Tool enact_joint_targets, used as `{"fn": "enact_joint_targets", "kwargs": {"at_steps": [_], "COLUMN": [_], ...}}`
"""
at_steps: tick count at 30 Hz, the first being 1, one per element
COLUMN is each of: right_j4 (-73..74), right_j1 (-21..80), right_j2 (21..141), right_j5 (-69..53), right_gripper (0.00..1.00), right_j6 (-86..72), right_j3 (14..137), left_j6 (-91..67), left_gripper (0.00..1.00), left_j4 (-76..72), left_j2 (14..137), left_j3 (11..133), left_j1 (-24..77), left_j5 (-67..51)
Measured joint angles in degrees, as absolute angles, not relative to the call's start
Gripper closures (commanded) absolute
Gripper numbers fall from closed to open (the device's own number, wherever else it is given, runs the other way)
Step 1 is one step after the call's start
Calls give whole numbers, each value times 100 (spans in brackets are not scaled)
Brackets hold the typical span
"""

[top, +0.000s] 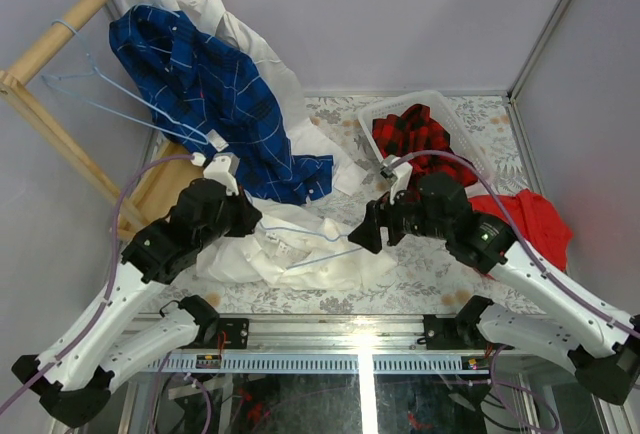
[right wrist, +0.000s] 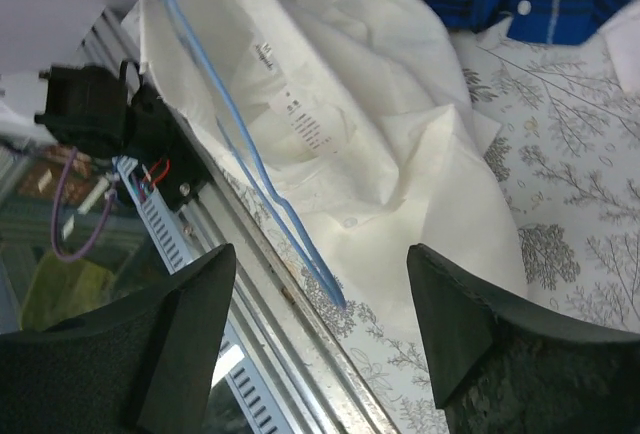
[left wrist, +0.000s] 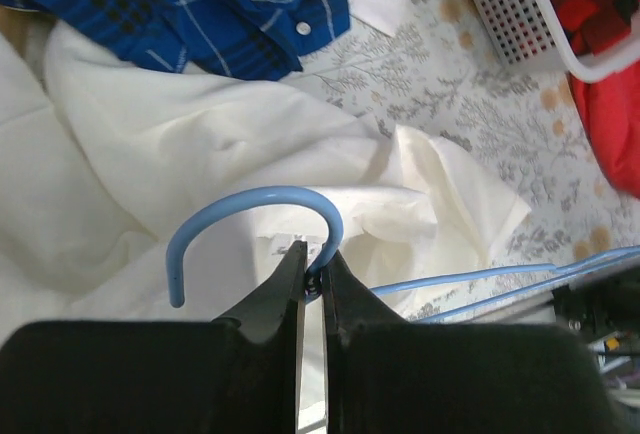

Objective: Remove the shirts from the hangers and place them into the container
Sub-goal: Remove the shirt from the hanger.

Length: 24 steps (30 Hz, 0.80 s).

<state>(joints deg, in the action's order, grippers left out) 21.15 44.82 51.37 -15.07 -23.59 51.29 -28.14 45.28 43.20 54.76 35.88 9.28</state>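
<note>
The left claw (left wrist: 312,274) is pressed together on a light-blue wire hanger (left wrist: 255,199), pinching it right at the foot of its hook, with the hook curling up and to the left of the fingertips. From there the hanger's thin wires run across the top of a white shirt (top: 300,264) that lies crumpled on the flower-patterned worktop (top: 480,144) between the two arms. The right claw (right wrist: 320,264) stands wide apart at the hanger's other end. In the right wrist view the wire's far corner sits in the gap between the two dark fingers, and it seems to touch neither. A blue checked shirt (top: 200,84) hangs from the wooden rack (top: 60,44) at the back left, its hem spilling down onto the worktop and over the edge of the white shirt. A second white shirt (top: 250,44) hangs behind it. Another blue hanger (top: 90,89) hangs bare on the rack to the left of them. At the back right stands the white basket (top: 400,106) with a red-and-black plaid shirt (top: 410,134) lying in it. Just outside it, on the right, a plain red cloth (top: 530,219) lies on the worktop.
</note>
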Motion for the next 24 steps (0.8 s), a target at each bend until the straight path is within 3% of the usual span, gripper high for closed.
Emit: {"fn": "enact_joint_targets", "kwargs": {"at_steps": [3, 7, 9, 11, 13, 14, 15, 16, 18, 22, 24], "right_j4": [1986, 2110, 2231, 2355, 2506, 2526, 2508, 2493, 2421, 2346, 2423], "right_j1": [4484, 4486, 4543, 4661, 4825, 4871, 4917, 4928, 4941, 4941, 4941], "right_j2": [5395, 6034, 6403, 6646, 6694, 6667, 6602, 6532, 6272, 5666, 5448], "right_j5": [-2132, -2823, -3124, -3229, -3218, -3216, -3210, -3201, -3087, -2729, -2536], "right_gripper": [24, 37, 55, 66, 89, 95, 99, 100, 100, 100, 100], "right_j6": [-1673, -1013, -799, -644, -598, -556, -572, -572, -639, -794, -882], "right_j3": [5164, 5301, 5402, 5437, 5437, 5437, 5435, 5430, 5369, 5131, 5081], "left_j6": [-2659, -2515, -2475, -2464, -2464, -2467, -2469, -2477, -2504, -2554, -2613], "left_gripper": [100, 100, 100, 100, 97, 88, 72, 60, 52, 20, 11], "left_j4": [4458, 4399, 4383, 4383, 4383, 4386, 4388, 4388, 4388, 4407, 4421], "left_j2": [4427, 4480, 4512, 4521, 4517, 4515, 4512, 4510, 4504, 4434, 4335], "left_j3": [5470, 5472, 5470, 5472, 5470, 5470, 5470, 5472, 5472, 5470, 5470], "left_j1": [3588, 3588, 3588, 3588, 3588, 3588, 3588, 3588, 3588, 3588, 3588], "left_j5": [569, 239, 169, 156, 174, 196, 222, 263, 305, 381, 469]}}
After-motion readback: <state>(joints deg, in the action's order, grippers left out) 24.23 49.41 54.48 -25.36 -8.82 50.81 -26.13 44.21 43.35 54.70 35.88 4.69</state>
